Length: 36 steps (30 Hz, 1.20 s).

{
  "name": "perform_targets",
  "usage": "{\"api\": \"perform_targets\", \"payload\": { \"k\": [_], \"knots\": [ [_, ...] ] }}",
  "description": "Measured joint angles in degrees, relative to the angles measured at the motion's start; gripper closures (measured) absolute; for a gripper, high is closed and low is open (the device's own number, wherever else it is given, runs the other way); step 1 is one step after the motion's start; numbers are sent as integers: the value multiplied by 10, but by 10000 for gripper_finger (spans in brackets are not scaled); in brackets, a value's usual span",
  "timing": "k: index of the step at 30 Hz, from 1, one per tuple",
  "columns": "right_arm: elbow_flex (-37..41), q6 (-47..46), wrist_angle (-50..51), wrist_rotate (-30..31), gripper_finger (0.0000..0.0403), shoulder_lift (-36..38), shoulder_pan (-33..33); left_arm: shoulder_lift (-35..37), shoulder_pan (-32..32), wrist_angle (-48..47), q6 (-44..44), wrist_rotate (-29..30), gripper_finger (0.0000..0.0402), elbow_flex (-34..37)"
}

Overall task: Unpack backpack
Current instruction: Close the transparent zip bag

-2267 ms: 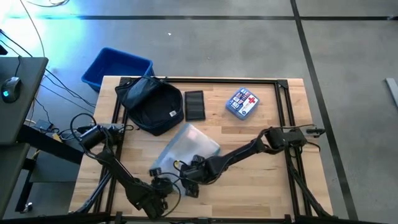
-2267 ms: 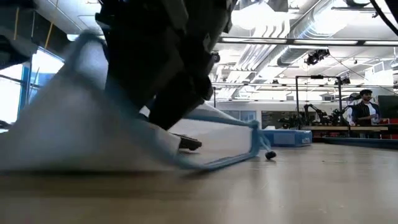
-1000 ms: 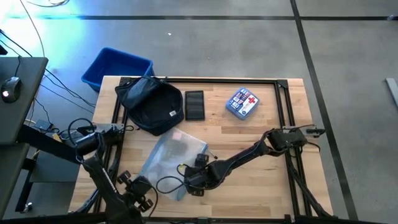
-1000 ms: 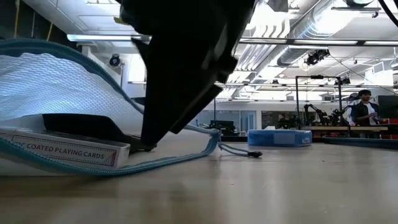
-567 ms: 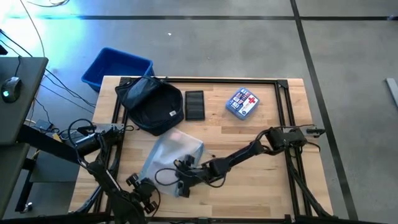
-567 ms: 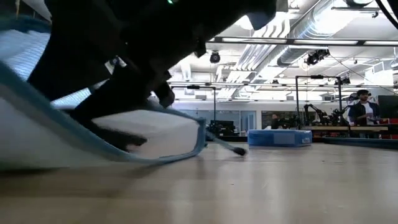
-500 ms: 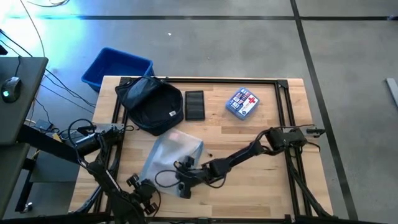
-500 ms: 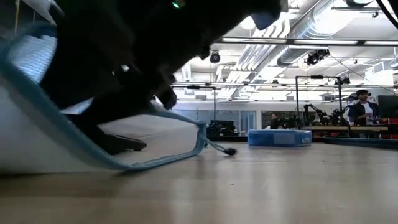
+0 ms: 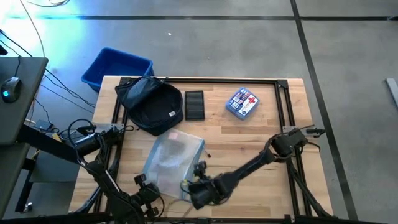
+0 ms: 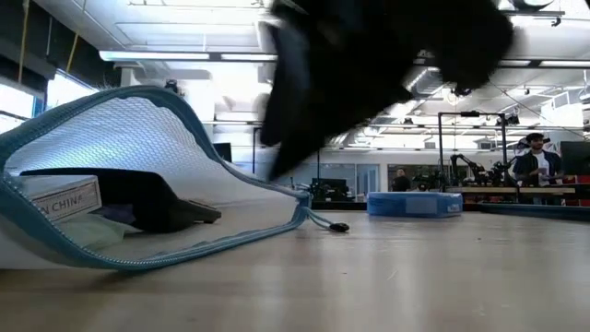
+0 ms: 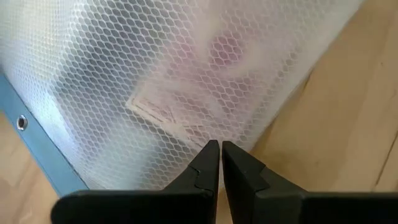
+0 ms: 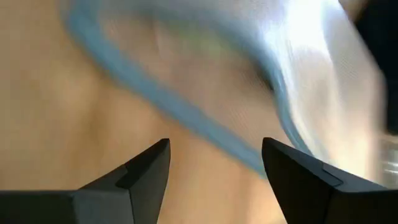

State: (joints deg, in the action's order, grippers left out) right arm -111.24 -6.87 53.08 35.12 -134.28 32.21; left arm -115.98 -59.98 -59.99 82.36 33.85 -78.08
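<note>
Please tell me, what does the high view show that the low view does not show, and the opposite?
Only the high view shows the dark backpack, the black case beside it, the first-aid pouch, the blue bin off the table's corner, and both arms with the left pincer and right pincer at the near edge. Only the low view shows inside the mesh pouch: a white box and a dark flat item, plus a person in the room behind. Both show the mesh pouch lying on the wooden table.
</note>
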Motion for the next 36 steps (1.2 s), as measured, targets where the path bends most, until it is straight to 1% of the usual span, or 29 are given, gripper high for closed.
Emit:
{"api": "perform_targets", "payload": {
  "k": [2, 3, 5, 7, 8, 10, 11, 12, 15, 16, 18, 21, 24, 26, 30, 34, 36],
  "knots": [
    [0, -21, 104, 68, 167, -1, 5, 0, 3, -1, -2, 6, 401, 0],
    [3, -38, 154, 89, 167, -1, 2, 0, 4, -1, -2, 13, 401, 0],
    [14, -60, 239, 107, 167, -1, -12, 0, 5, -1, -1, 27, 401, 0],
    [33, -48, 286, 135, 167, 0, -28, 0, 6, -1, 0, 40, 401, 0],
    [49, -25, 284, 154, 167, 6, -36, -1, 7, -1, 0, 46, 401, 0],
    [85, 53, 251, 168, 167, 27, -56, -3, 8, 0, 0, 53, 401, 0],
    [107, 97, 222, 163, 167, 42, -67, -4, 8, 1, 2, 54, 401, 0],
    [132, 137, 185, 148, 167, 58, -79, -5, 8, 1, 7, 55, 401, 0],
    [207, 226, 60, 66, 167, 107, -117, -5, 8, 4, 15, 61, 401, 0],
    [231, 248, 19, 50, 167, 123, -127, -5, 7, 6, 16, 62, 401, 0],
    [271, 298, -68, 41, 167, 145, -145, -5, 6, 12, 15, 65, 401, 0],
    [310, 406, -178, 33, 167, 150, -160, -5, 6, 14, 15, 75, 401, 0],
    [329, 506, -242, 14, 167, 144, -182, -5, 6, 15, 15, 76, 401, 0],
    [338, 522, -265, 14, 167, 144, -195, -5, 6, 16, 15, 73, 401, 0],
    [341, 519, -293, 2, 176, 144, -207, -5, 5, 17, 16, 49, 401, 0],
    [341, 498, -344, -59, 215, 144, -205, -5, 3, 13, 31, 11, 401, 0],
    [341, 470, -369, -69, 246, 144, -200, -5, 0, 13, 46, 0, 401, 0]
  ]
}}
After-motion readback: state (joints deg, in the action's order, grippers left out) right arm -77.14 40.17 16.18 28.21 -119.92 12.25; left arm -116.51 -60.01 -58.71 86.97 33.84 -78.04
